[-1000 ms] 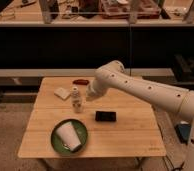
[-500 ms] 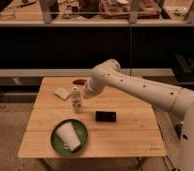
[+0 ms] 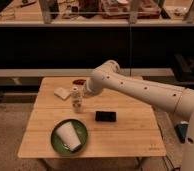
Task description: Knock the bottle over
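Likely light and tippy, the slim bottle [image 3: 77, 100] stands upright toward ten o'clock on the worktop [image 3: 135, 135], the gripper [image 3: 86, 90] just beside its cap at two o'clock, open or closed I cannot tell; push high.

bottle [image 3: 77, 100]: small, slim, clear plastic, white cap, pale label band. Standing upright on the table [image 3: 132, 137], in its far half. tool [image 3: 84, 90] is just beside the bottle's cap end; can't tell if they touch.
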